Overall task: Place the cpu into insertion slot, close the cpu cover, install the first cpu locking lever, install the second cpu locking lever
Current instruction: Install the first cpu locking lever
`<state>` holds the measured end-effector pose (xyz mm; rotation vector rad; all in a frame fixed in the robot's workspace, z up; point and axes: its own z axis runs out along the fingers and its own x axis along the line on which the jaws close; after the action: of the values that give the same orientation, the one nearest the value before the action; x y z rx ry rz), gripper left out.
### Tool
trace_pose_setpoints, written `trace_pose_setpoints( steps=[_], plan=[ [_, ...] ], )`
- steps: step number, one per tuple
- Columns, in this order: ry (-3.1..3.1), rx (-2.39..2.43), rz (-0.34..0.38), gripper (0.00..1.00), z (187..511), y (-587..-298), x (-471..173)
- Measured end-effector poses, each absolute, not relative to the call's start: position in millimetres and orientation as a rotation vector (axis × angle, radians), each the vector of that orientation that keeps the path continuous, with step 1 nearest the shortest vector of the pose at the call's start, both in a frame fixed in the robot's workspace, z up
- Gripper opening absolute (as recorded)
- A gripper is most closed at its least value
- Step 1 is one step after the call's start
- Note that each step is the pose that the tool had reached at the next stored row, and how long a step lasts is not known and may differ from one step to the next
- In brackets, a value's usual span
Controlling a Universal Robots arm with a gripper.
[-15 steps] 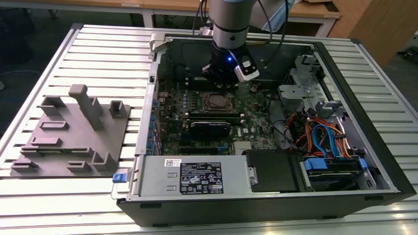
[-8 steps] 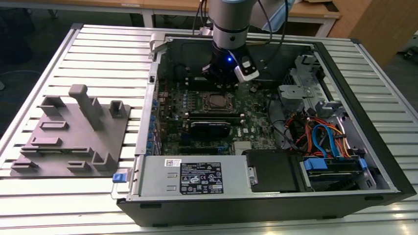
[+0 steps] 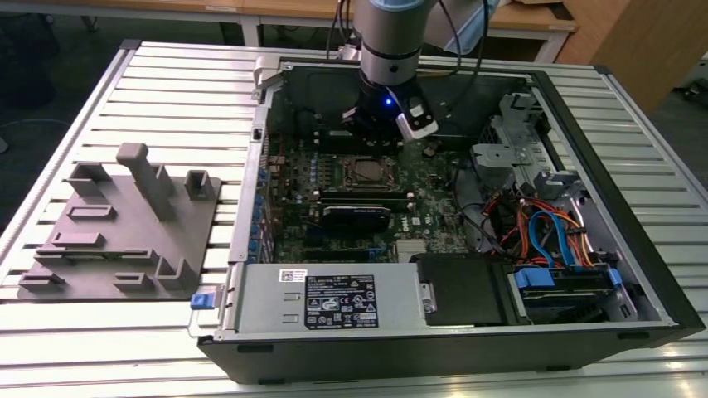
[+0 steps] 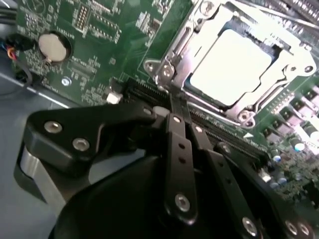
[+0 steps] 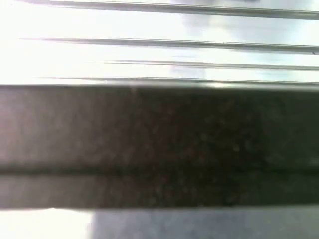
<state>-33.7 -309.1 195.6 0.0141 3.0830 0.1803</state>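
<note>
The cpu shows its pale silvery top and lies flat in the insertion slot on the green board. The cpu cover, a silvery frame, lies down around it, and the chip shows through its window. In the second wrist view my gripper is shut with nothing seen between its black fingers. Its tips are just short of the socket's near corner, beside a screw-headed metal tab. In the exterior view the gripper hangs inside the open case, just behind the socket.
Grey fixture block on the slatted table at the exterior view's left. Inside the case: black card, power supply, coloured cables, drive cage. A coin battery sits on the board. A dark case wall crosses the first wrist view.
</note>
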Motion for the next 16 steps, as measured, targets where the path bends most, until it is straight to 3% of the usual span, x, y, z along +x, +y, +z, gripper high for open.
trace_pose_setpoints(
  steps=[16],
  plan=[
    [3.084, 0.014, 0.162, 0.1, 204.2, -314.9, -33.6]
  ],
)
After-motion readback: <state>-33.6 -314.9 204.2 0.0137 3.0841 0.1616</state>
